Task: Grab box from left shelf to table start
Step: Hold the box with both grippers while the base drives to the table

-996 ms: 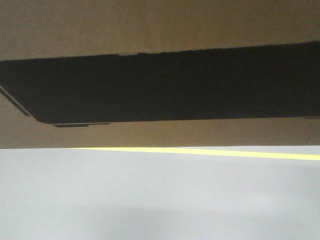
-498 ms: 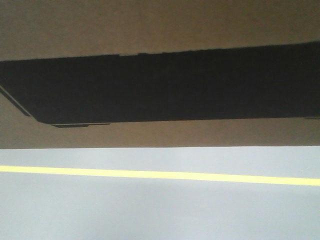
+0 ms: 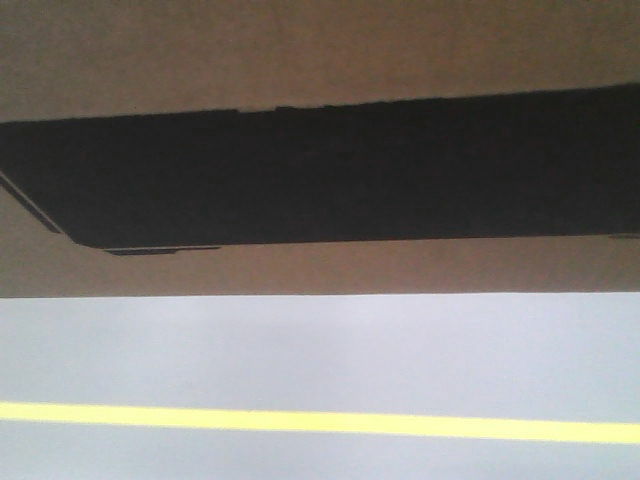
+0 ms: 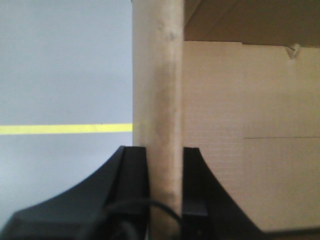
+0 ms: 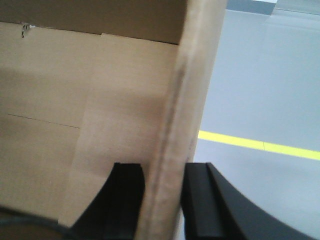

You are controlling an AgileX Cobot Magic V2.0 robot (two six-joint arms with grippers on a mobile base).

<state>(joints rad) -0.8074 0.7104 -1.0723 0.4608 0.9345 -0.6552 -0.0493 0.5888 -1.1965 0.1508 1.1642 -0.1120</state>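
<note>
The box (image 3: 300, 50), brown cardboard with a wide black panel (image 3: 330, 175), fills the upper half of the front view, held off the floor. In the left wrist view my left gripper (image 4: 164, 167) is shut on the box's left wall (image 4: 157, 90), with one black finger (image 4: 134, 172) outside and the other inside. The right wrist view has my right gripper (image 5: 162, 187) shut on the box's right wall (image 5: 187, 100) in the same way, its outer finger (image 5: 199, 195) over the floor. The left shelf and the table are out of view.
Grey floor (image 3: 320, 345) lies below the box, crossed by a yellow line (image 3: 320, 421). The same yellow line (image 4: 65, 129) runs left of the box in the left wrist view, and the yellow line (image 5: 260, 145) runs to its right in the right wrist view.
In the front view the yellow floor line has slid down from just under the box to near the bottom edge. The box keeps its place in the view.
</note>
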